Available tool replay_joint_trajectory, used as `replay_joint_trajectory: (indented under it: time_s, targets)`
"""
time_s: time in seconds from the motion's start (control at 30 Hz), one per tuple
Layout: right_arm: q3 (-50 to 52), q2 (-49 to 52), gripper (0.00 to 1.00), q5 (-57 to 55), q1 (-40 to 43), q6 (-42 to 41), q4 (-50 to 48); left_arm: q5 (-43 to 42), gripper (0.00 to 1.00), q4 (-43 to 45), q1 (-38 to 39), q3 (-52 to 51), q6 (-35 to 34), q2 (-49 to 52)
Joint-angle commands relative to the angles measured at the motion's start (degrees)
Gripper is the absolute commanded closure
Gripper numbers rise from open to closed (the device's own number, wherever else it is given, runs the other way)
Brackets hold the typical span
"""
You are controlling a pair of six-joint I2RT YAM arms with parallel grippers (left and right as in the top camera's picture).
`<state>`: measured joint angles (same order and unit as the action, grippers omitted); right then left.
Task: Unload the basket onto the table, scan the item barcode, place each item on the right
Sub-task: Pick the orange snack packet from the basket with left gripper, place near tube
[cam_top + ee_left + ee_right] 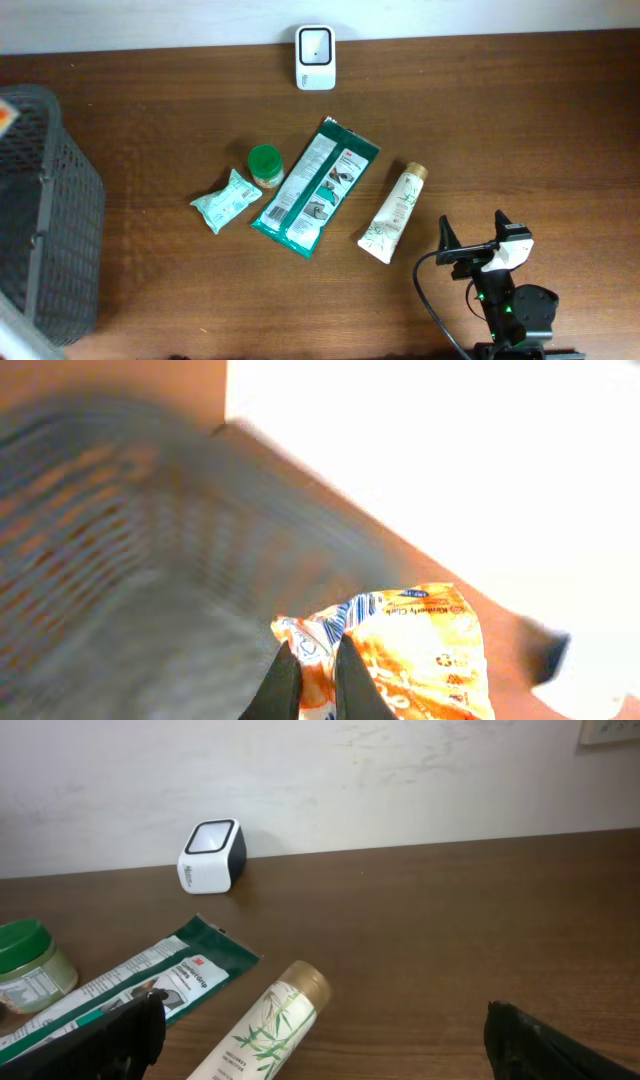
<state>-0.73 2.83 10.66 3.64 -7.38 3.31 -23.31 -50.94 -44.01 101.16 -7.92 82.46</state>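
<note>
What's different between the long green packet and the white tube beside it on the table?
The green packet is flat, dark green with a white label; the tube is rounded, cream-white with leaf print and a gold cap. The green packet is longer and wider than the tube. Both lie flat on the table, slanted the same way, not touching.

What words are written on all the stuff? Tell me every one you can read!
"Kimberly Clark": probably, in small blue print on the orange packet pinched in the left gripper.
Green flat pack: lettering too blurred to read.
Tube, jar and scanner: print too small to read.
</note>
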Motion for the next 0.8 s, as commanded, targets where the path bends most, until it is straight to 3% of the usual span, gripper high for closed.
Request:
replay_joint_trajectory:
  time_s: [0.0, 0.13, 0.2, 0.3, 0.4, 0.6, 0.63, 0.67, 0.7, 0.77]
  targets:
    - [0.42, -0.26, 0.02, 0.72, -0.31, -0.15, 0.09, -7.08, 1.0, -1.95, 12.11, -0.09, -2.29, -1.55]
    - [0.42, -0.26, 0.02, 0.72, -0.31, -0.15, 0.09, 1.6, 1.0, -3.74, 33.57, -3.34, -1.44, 1.51]
    - [0.42, -0.26, 0.02, 0.74, -0.31, -0.15, 0.09, 4.37, 1.0, -3.58, 47.17, -5.97, -1.42, 7.91]
    - [0.42, -0.26, 0.02, 0.74, -0.31, -0.15, 0.09, 4.68, 1.0, -2.64, 59.49, -6.43, -2.1, 18.4]
    - [0.42, -0.26, 0.02, 0.72, -0.31, -0.15, 0.09, 4.7, 1.0, 2.73, 71.43, -6.43, -14.47, 31.39]
    - [0.42, -0.26, 0.02, 0.72, -0.31, -0.15, 0.09, 4.74, 1.0, 8.57, 81.07, -6.43, -17.79, 42.62]
    - [0.42, -0.26, 0.02, 0.72, -0.31, -0.15, 0.09, 4.76, 0.82, 8.83, 81.09, -6.43, -17.77, 42.91]
    - [0.42, -0.26, 0.02, 0.72, -0.31, -0.15, 0.09, 5.16, 0.43, 9.4, 80.96, -6.4, -17.68, 42.91]
    - [0.42, -0.26, 0.02, 0.72, -0.31, -0.15, 0.09, 5.31, 0.31, 9.46, 80.39, -5.55, -15.15, 42.88]
    - [0.42, -0.26, 0.02, 0.74, -0.31, -0.15, 0.09, 5.16, 0.25, 8.07, 77.9, -2.21, -14.67, 41.81]
